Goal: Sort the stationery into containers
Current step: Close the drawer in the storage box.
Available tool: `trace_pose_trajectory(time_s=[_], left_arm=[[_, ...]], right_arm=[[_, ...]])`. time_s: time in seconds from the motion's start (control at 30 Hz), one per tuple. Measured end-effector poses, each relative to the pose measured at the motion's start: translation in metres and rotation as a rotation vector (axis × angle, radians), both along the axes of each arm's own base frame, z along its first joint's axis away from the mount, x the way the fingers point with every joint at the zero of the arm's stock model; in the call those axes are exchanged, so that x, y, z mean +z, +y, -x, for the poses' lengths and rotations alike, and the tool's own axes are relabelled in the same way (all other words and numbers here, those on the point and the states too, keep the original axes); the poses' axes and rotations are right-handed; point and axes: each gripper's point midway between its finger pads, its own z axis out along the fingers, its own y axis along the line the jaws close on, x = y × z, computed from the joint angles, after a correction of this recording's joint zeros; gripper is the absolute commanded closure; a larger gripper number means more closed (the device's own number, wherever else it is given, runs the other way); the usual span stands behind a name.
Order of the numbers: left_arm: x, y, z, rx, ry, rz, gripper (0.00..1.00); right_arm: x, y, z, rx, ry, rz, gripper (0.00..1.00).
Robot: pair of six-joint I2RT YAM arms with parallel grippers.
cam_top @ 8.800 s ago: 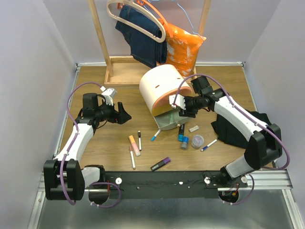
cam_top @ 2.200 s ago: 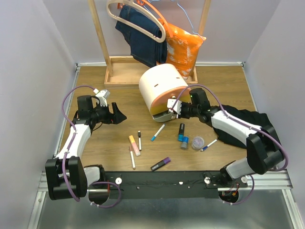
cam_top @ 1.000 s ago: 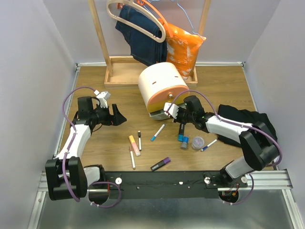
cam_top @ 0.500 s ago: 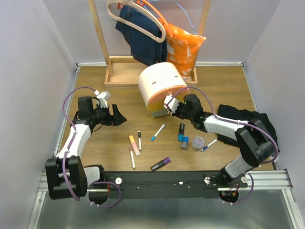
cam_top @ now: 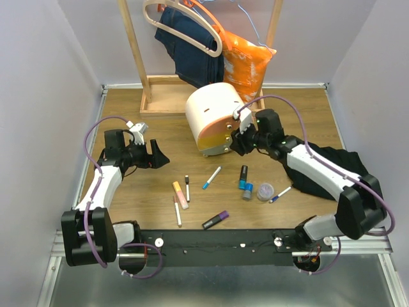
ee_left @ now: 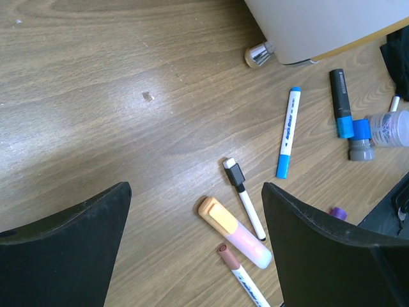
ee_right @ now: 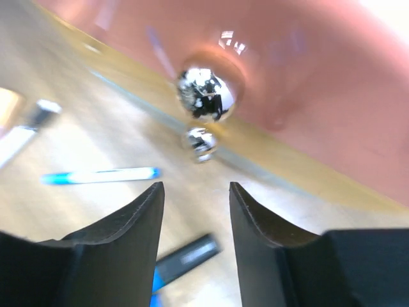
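Pens [cam_top: 212, 177] lie scattered on the bench [cam_top: 128, 121] before the cabinet [cam_top: 208, 115]. The right pincer [ee_right: 195, 192] is half parted, empty, just short of a drawer knob [ee_right: 206, 96]. The left pincer [ee_left: 197, 187] gapes wide, holding nothing.

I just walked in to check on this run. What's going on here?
Two robot arms are sorting stationery into a small cream cabinet with orange drawers. The right gripper is at the cabinet's front, jaws apart and empty, facing a shiny drawer knob; the drawers look shut. The left gripper hovers open and empty. A blue-capped pen, an orange-pink highlighter, a purple marker and a clear jar lie unsorted on the table.
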Motion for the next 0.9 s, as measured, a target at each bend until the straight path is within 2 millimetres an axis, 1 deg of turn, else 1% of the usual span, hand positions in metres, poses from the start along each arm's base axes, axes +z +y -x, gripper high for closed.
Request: trace_pose_trajectory(time_s=[0.03, 0.07, 0.1, 0.17, 0.23, 0.37, 0.4, 0.43, 0.47, 0.53, 0.6, 0.7, 0.77, 0.9], left_arm=[[0.0, 0.0, 0.0, 0.0, 0.0, 0.0, 0.08], [0.0, 0.0, 0.0, 0.0, 0.001, 0.0, 0.08], [-0.001, 0.0, 0.0, 0.001, 0.004, 0.001, 0.08], [-0.002, 0.0, 0.0, 0.002, 0.011, 0.003, 0.09], [-0.005, 0.0, 0.0, 0.003, 0.023, 0.007, 0.08], [-0.009, -0.001, -0.006, 0.013, 0.04, 0.021, 0.09], [-0.01, -0.001, -0.01, 0.02, 0.051, 0.03, 0.08], [-0.011, -0.001, -0.014, 0.025, 0.055, 0.036, 0.08], [-0.012, -0.001, -0.02, 0.029, 0.067, 0.044, 0.08], [-0.011, -0.002, -0.037, 0.034, 0.076, 0.057, 0.09], [-0.007, -0.003, -0.049, 0.034, 0.072, 0.063, 0.08], [0.0, -0.007, -0.065, 0.018, 0.049, 0.062, 0.08], [0.002, -0.011, -0.068, 0.007, 0.037, 0.06, 0.09], [0.001, -0.016, -0.066, -0.01, 0.038, 0.057, 0.09]], right_arm=[[0.006, 0.0, 0.002, -0.004, 0.013, -0.02, 0.46], [0.014, 0.0, 0.008, -0.012, 0.057, -0.063, 0.46], [0.017, -0.001, 0.013, -0.013, 0.092, -0.089, 0.46], [0.014, -0.006, 0.021, -0.025, 0.163, -0.118, 0.46], [0.008, -0.015, 0.024, -0.068, 0.25, -0.172, 0.47], [-0.001, -0.053, 0.013, -0.288, 0.462, -0.378, 0.49], [0.003, -0.051, 0.013, -0.308, 0.501, -0.431, 0.5], [-0.004, -0.067, 0.008, -0.394, 0.571, -0.511, 0.5], [-0.006, -0.074, 0.005, -0.433, 0.602, -0.557, 0.5], [-0.007, -0.078, 0.001, -0.49, 0.677, -0.65, 0.48], [-0.006, -0.073, 0.002, -0.502, 0.753, -0.731, 0.48], [0.002, -0.065, 0.003, -0.493, 0.819, -0.807, 0.49], [0.008, -0.061, 0.001, -0.485, 0.842, -0.849, 0.49], [0.012, -0.057, -0.01, -0.504, 0.882, -0.92, 0.49]])
